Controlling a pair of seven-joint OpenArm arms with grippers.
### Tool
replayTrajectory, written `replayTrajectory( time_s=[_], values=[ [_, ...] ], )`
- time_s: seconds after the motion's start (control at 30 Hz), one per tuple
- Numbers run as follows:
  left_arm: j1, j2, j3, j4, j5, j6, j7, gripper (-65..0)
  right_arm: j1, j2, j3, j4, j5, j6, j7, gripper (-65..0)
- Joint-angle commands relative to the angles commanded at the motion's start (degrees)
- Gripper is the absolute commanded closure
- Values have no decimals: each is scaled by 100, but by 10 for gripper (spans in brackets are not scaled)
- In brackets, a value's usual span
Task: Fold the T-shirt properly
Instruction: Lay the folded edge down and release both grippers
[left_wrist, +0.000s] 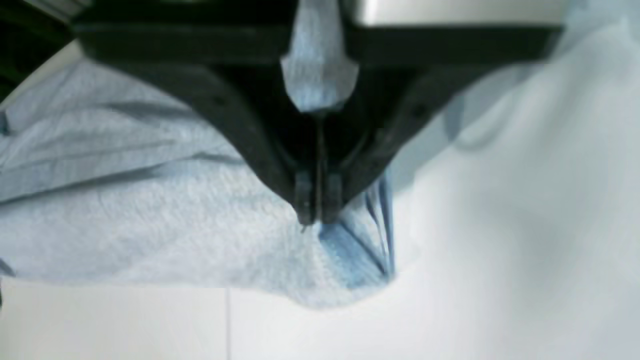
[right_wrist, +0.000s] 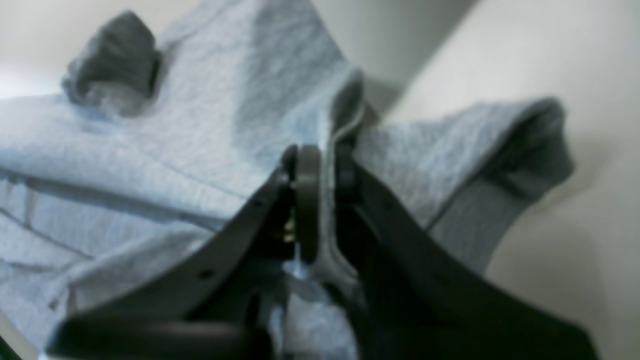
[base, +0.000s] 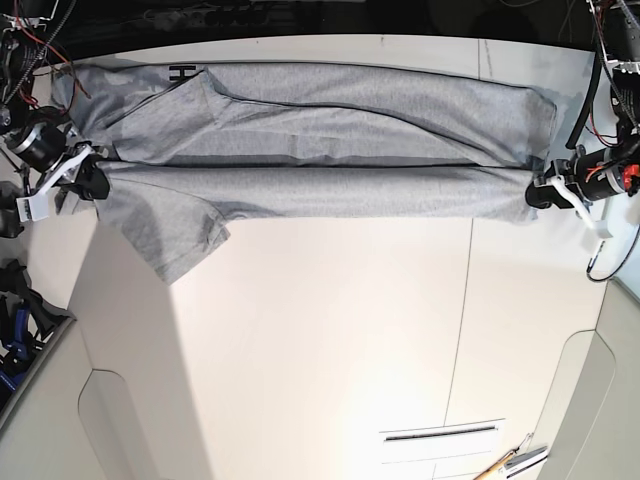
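Note:
The grey T-shirt (base: 340, 100) lies stretched lengthwise along the far side of the white table (base: 320, 340), its near long edge folded over toward the middle. One short sleeve (base: 170, 240) sticks out toward me at the left end. My left gripper (base: 537, 193) is shut on the shirt's right end, and the left wrist view shows its fingertips (left_wrist: 305, 202) pinching bunched fabric (left_wrist: 150, 225). My right gripper (base: 93, 178) is shut on the left end, and the right wrist view shows a hem of the shirt (right_wrist: 200, 100) clamped between its pads (right_wrist: 306, 175).
Cables and arm hardware (base: 25, 60) crowd the far left corner, and more cables (base: 615, 60) hang at the far right. A blue object (base: 15, 330) sits off the table's left edge. A slot (base: 440, 433) and small tools (base: 510, 462) lie near the front right.

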Motion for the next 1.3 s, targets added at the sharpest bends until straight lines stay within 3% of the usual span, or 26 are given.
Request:
replayTrajectory(
  time_s=[0.17,0.23,0.3,0.43,0.7,0.87,0.97,1.1,1.3],
  values=[
    [31,17,0,-2,-35,0,2,0,-66,-267,0,-111,-369,-105,4,-4],
    [33,17,0,-2,-37,0,4,0,-66,-293,-2,-144,-382,-105,2,-155],
    [31,17,0,-2,-79,0,2,0,-61,-295,0,-144,-315,-105,4,-250],
    [33,15,0,-2,-116,0,4,-4,-61,-297,2,-94,109,-105,4,-255],
    [153,15,0,-2,-118,0,-33,-293,227,-363,302,297,186,-103,221,-255],
    [153,13,0,-2,-251,0,-127,-303,837,-387,299,267,-330,-153,437,-256],
    [151,15,0,-2,-289,0,-127,-303,1250,-457,278,26,-603,-151,439,-303],
    [151,15,0,-2,-293,0,-129,-304,1816,-452,94,-935,-841,-146,713,-317],
    [153,15,0,-2,-424,0,-127,-361,2323,-459,-588,-2293,-1010,-127,1008,-317]
  ],
)
